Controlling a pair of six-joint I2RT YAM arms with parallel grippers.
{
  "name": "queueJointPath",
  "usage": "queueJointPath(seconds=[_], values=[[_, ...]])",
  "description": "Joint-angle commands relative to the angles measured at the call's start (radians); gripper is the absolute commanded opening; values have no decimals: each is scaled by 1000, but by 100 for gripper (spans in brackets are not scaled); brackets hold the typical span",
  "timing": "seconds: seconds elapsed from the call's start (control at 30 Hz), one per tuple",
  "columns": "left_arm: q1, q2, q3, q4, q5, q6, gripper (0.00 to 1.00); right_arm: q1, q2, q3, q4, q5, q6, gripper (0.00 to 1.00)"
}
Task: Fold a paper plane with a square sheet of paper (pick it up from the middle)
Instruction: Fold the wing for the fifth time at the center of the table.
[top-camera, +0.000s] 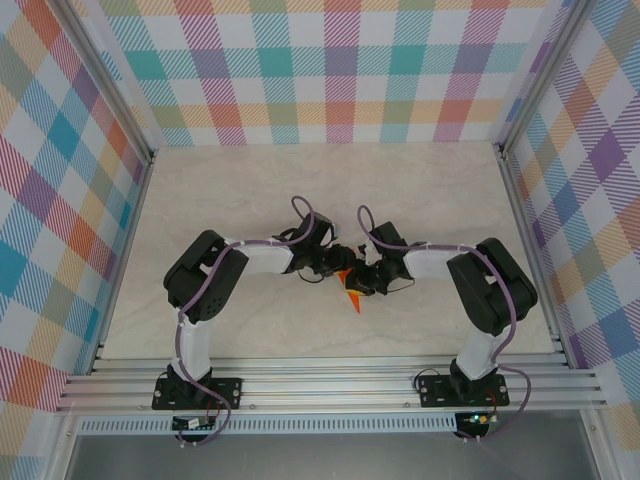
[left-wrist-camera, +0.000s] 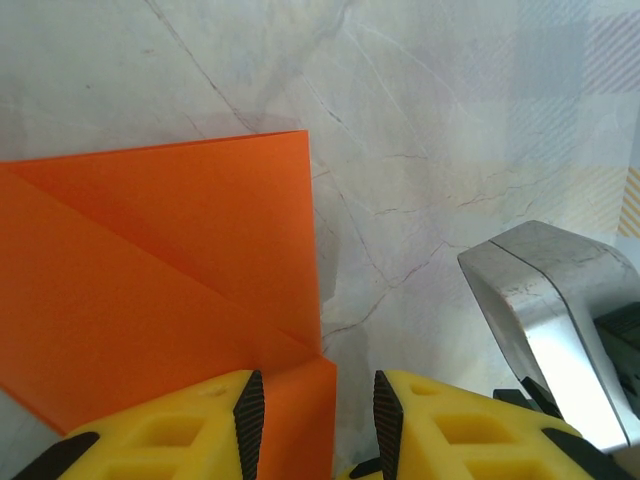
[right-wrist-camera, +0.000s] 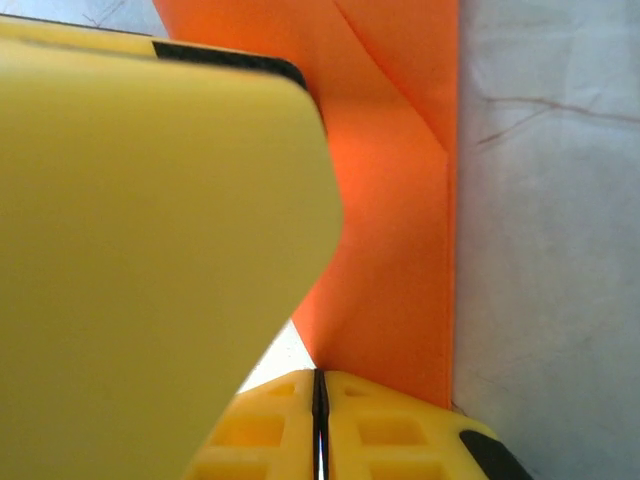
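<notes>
Arms reach from the table's (top-camera: 250, 190) near edge to its centre. Left tool (left-wrist-camera: 315, 405): jaws apart, one finger over the partly folded square sheet of paper (left-wrist-camera: 160, 270) at the table's centre. Right tool (right-wrist-camera: 320, 410): closed at the sheet's edge; a pinch cannot be confirmed. Step: early folds, diagonal flap formed. Next move probably requires creasing without shifting the sheet.

The folded bright orange sheet of paper (left-wrist-camera: 150, 280) takes up the left half of the frame. It's lying on the pale marble-look table (left-wrist-camera: 450, 130) with a diagonal crease running toward lower centre. Along the bottom edge is the left gripper (left-wrist-camera: 318, 405): chunky yellow plastic fingers (left-wrist-camera: 160, 440) with black pads, jaws apart, left finger over the paper. There's a curved silver-grey metal piece (left-wrist-camera: 560, 300) at lower right.
</notes>
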Motion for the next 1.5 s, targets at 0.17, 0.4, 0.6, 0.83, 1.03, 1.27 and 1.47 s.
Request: queueJointPath(seconds=[0.17, 0.4, 0.6, 0.83, 1.03, 1.27, 1.47], values=[[9, 42, 14, -75, -75, -2, 36, 6, -63, -147, -75, -54, -88, 11], [15, 52, 12, -74, -80, -12, 36, 6, -105, -249, -58, -92, -83, 12], [14, 66, 23, -80, -71, -11, 36, 7, -204, -305, -108, -70, -84, 13], [14, 66, 31, -80, -40, -2, 36, 7, -277, -263, -157, -51, -84, 13], [15, 59, 32, -81, -21, 8, 37, 6, -335, -178, -139, -17, -40, 15], [13, 61, 36, -79, -13, 6, 37, 8, -204, -106, -12, -58, 27, 16], [14, 67, 45, -88, -13, 8, 37, 8, -107, -155, -17, -70, -9, 16]])
